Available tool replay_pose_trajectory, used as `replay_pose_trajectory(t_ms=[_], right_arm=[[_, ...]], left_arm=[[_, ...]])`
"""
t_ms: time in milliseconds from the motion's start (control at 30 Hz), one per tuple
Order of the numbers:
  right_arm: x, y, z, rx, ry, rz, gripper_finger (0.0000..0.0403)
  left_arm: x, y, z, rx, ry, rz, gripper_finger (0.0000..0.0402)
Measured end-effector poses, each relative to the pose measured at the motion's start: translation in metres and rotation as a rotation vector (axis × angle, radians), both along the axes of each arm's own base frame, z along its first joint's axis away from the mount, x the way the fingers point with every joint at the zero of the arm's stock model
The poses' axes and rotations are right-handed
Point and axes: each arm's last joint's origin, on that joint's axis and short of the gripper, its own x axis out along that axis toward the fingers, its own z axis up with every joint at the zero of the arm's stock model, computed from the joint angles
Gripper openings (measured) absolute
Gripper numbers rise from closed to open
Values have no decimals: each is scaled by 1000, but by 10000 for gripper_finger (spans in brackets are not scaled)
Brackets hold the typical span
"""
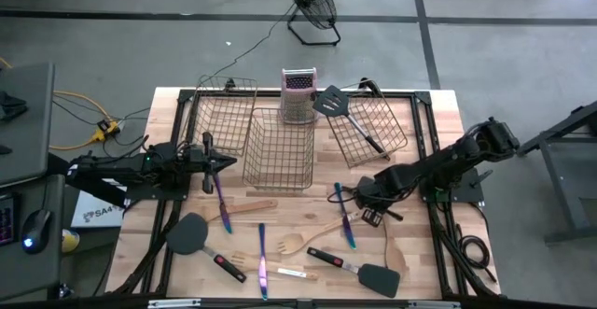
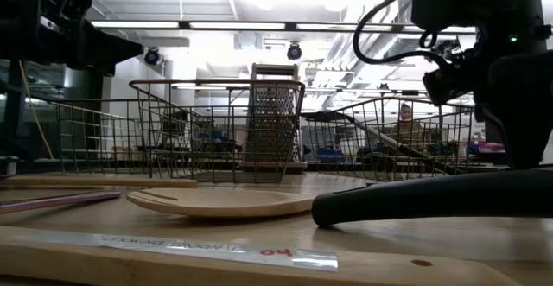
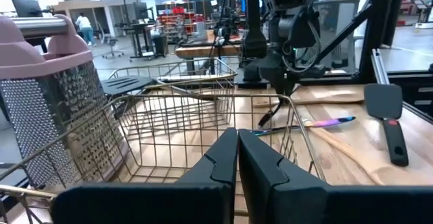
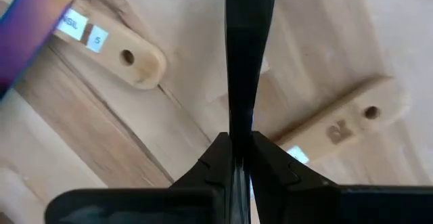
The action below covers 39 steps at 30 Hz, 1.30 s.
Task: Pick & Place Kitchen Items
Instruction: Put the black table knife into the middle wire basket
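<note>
The right gripper (image 4: 241,158) is clenched on a slim dark utensil handle (image 4: 247,61) just above the desk (image 1: 420,244), over two pale wooden handles (image 4: 132,58). The left gripper (image 3: 238,158) is clamped empty, beside the middle wire basket (image 1: 280,155).

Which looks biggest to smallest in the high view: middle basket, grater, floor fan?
1. Middle basket, clearly largest.
2. Floor fan, even though cut off by the frame edge.
3. Grater.
</note>
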Motion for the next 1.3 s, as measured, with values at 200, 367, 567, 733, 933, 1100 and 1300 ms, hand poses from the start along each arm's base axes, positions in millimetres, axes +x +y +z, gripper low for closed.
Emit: replay_pose_trajectory(t_ms=[200,367,567,733,933,1100,1300], right_arm=[[1,0,13,-23,42,12,27],[8,2,27,-12,20,30,27],[16,4,59,-3,-110,38,27],[19,2,91,-44,-288,22,27],[25,-4,119,-90,-544,8,27],[36,-12,130,-120,-702,-15,26],[52,-20,142,-148,-888,-11,27]], left_arm=[[0,0,0,1,0,-5,15],[0,0,0,1,-1,-5,15],[0,0,0,-10,-3,-9,15],[0,0,0,-130,-16,-13,15],[0,0,5,-358,-91,-30,15],[0,0,6,-469,-108,-37,15],[-1,0,10,-573,-165,-36,15]])
